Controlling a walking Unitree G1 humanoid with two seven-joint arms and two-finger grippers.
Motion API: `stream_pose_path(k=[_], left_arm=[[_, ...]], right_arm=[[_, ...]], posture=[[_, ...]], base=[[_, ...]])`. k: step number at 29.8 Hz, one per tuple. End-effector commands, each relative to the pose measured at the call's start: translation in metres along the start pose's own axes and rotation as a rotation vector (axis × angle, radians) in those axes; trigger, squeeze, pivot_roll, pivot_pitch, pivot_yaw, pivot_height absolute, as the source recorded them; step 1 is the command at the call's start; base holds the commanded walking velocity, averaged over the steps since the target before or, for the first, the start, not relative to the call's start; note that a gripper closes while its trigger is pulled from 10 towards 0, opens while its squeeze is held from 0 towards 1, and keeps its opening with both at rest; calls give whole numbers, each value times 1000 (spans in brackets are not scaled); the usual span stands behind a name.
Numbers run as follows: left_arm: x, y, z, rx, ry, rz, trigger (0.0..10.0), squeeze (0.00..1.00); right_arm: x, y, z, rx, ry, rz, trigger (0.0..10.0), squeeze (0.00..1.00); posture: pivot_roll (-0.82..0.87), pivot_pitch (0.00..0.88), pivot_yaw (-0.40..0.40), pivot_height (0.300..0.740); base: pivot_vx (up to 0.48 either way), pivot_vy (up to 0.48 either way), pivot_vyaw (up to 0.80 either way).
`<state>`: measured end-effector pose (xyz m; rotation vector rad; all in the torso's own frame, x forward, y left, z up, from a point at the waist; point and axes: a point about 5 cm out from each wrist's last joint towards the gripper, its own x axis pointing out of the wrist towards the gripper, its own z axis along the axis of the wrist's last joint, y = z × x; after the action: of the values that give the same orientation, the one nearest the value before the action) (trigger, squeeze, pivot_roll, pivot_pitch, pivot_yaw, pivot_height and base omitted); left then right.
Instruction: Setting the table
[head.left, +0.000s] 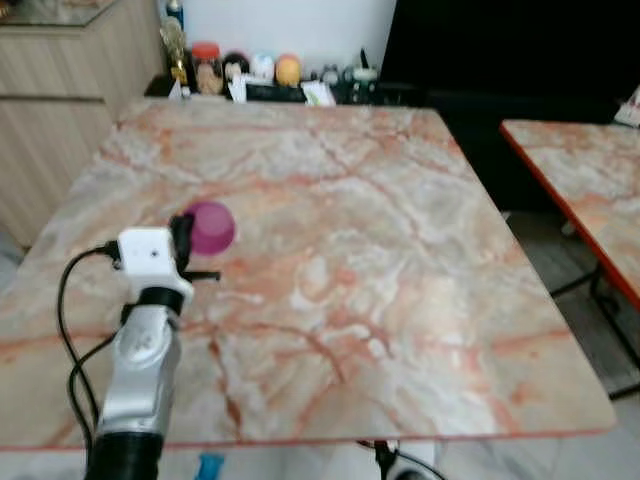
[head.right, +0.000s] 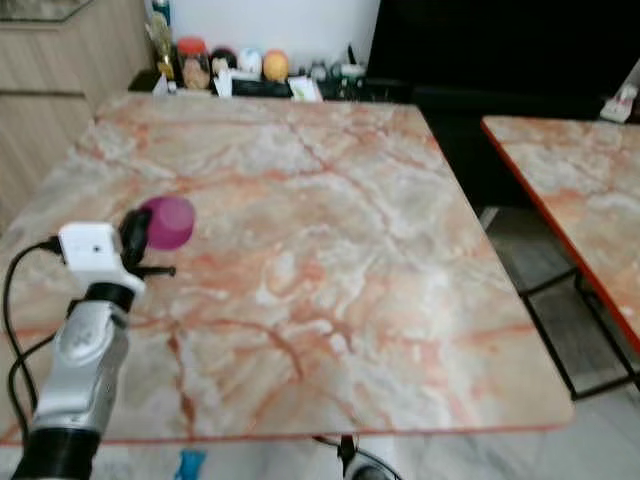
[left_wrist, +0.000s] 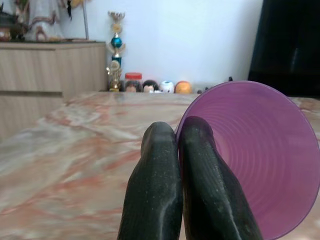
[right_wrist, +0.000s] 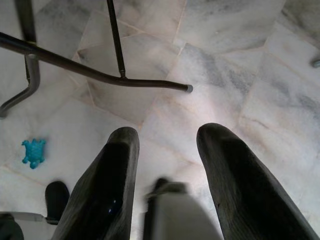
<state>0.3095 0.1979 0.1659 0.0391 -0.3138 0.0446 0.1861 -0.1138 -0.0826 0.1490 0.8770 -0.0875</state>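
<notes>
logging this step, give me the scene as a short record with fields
surface: marble-pattern table
held item: purple cup, tipped on its side, rim pinched
left gripper: over the table's left part, fingers closed on the cup rim
right gripper: hanging idle, fingers apart, pointing at the tiled floor
table far edge: row of small jars and figurines
second table: to the right

Open marble tabletop (head.left: 380, 260) beyond purple cup (head.left: 211, 226); clutter (head.left: 260, 75) apparently along far edge.

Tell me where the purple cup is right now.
The purple cup is over the left part of the marble table, pinched by its rim in the left pincer, mouth turned sideways toward the wrist camera.
</notes>
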Motion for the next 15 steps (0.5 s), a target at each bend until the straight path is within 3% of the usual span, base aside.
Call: stream_pose_path(k=[1, 6, 15], left_arm=[[2, -11, 2, -13, -14, -30, 10000, 0], [3, -10, 2, -13, -17, -28, 10000, 0], [4, -11, 2, -17, -23, -23, 10000, 0]], right_arm=[[-1, -3, -6, 7, 15, -12, 10000, 0], [-1, -3, -6, 7, 22, -12, 10000, 0], [-1, -2, -6, 12, 22, 1, 10000, 0]], posture=[[138, 55, -76, 740], [138, 58, -77, 740], [136, 60, -78, 736]], base=[[0, -480, 0], [0, -480, 0], [0, -480, -434]])
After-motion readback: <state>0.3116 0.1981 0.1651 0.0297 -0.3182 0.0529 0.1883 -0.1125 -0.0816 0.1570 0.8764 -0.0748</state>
